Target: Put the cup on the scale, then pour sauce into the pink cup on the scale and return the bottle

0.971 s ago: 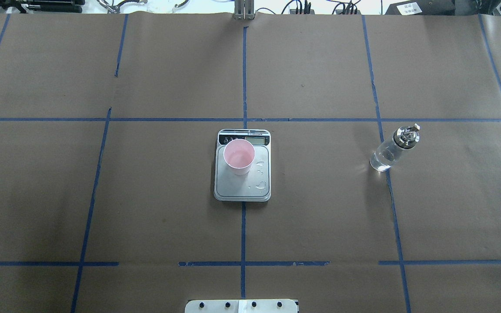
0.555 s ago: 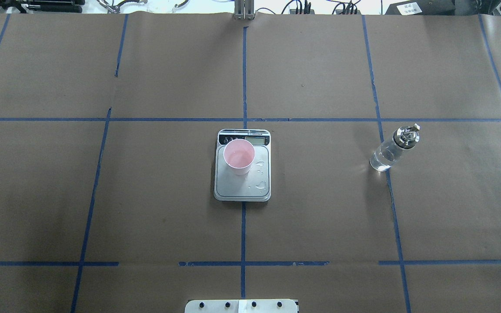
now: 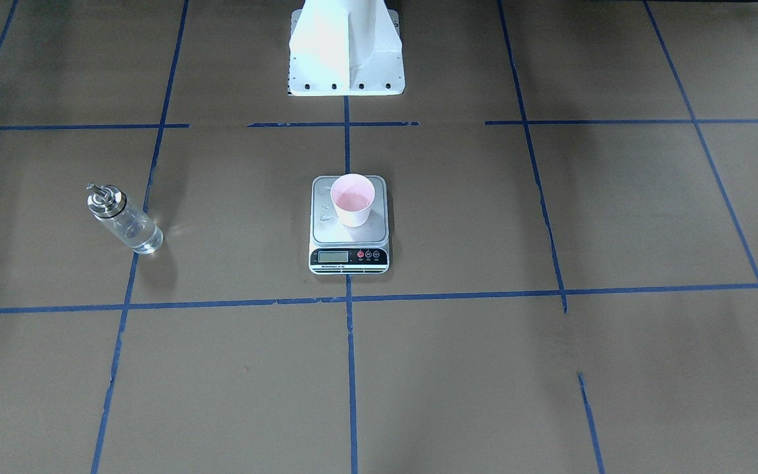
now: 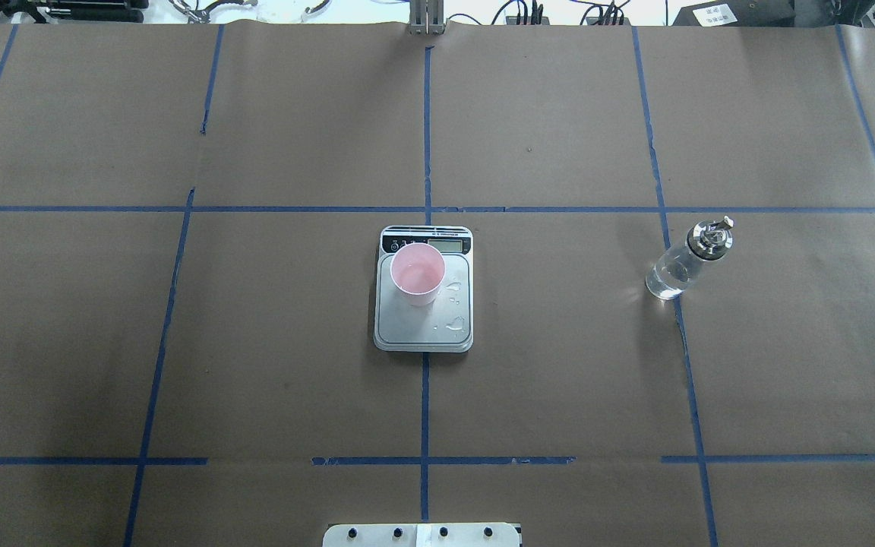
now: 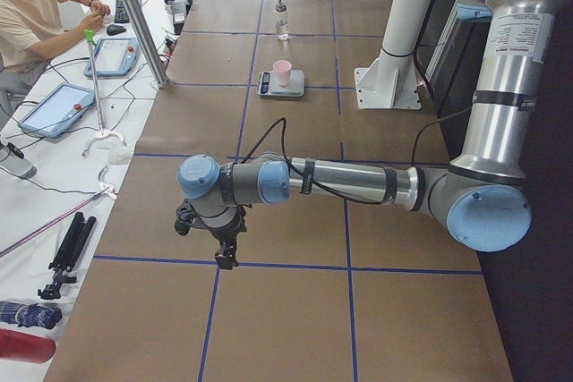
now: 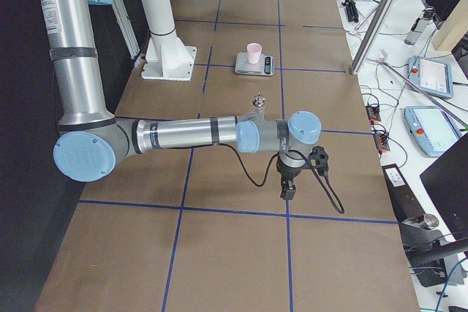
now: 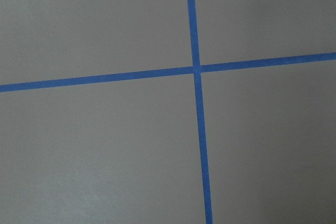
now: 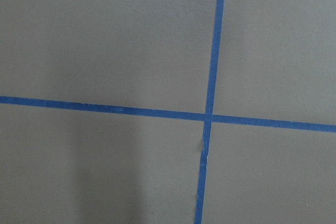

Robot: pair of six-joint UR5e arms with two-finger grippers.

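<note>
The pink cup [image 4: 418, 275] stands upright on the scale [image 4: 424, 328], near its display end; it also shows in the front view [image 3: 353, 197]. Water-like droplets [image 4: 453, 288] lie on the platform beside the cup. The glass bottle [image 4: 682, 264] with a silver spout stands upright on the table to the right, holding clear sauce. No gripper shows in the overhead or front view. My left gripper [image 5: 220, 246] hangs over the table's left end, far from the scale. My right gripper [image 6: 288, 186] hangs just beyond the bottle [image 6: 258, 101] toward the table's right end. I cannot tell whether either is open or shut.
Brown paper with blue tape lines [image 4: 425, 403] covers the table. The robot's white base [image 3: 346, 46] stands at the near edge in front of the scale. An operator [image 5: 36, 15] sits past the far side, with tablets and cables there. Both wrist views show only paper and tape.
</note>
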